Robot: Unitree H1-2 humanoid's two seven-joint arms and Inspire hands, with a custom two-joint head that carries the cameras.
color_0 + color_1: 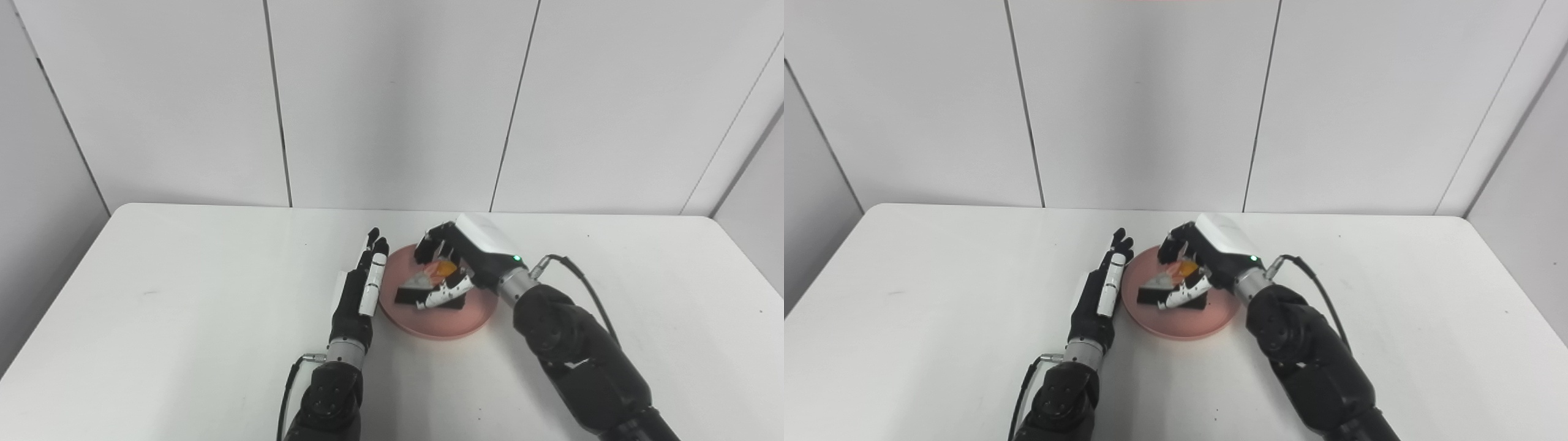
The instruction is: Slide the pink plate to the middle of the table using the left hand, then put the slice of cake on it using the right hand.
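The right hand [450, 266] is curled over the pink plate [471, 321], its fingers and thumb wrapped around the slice of cake [429, 278]. From where I stand the thumb [444, 295] runs along the near side of the slice while the other fingers come down on the far side, so the cake is pinched between them. The slice seems to sit low on the plate's surface, though I can't tell whether it rests fully there or is a touch above it.

The left hand [1099, 294] stands upright on the table [184, 318], fingers straight and together, edge-on just beside the plate's left rim. It holds nothing; whether it touches the rim I can't say.

The plate sits about mid-table, so the sliding looks done.

As for handling, the cake looks like a small, light wedge with a dark base, pale top and an orange bit on top. If it's a toy, it's likely stiff; either way a gentle grip on the two long sides suits it, well away from the topping. The plate looks smooth and could skid if nudged during release.
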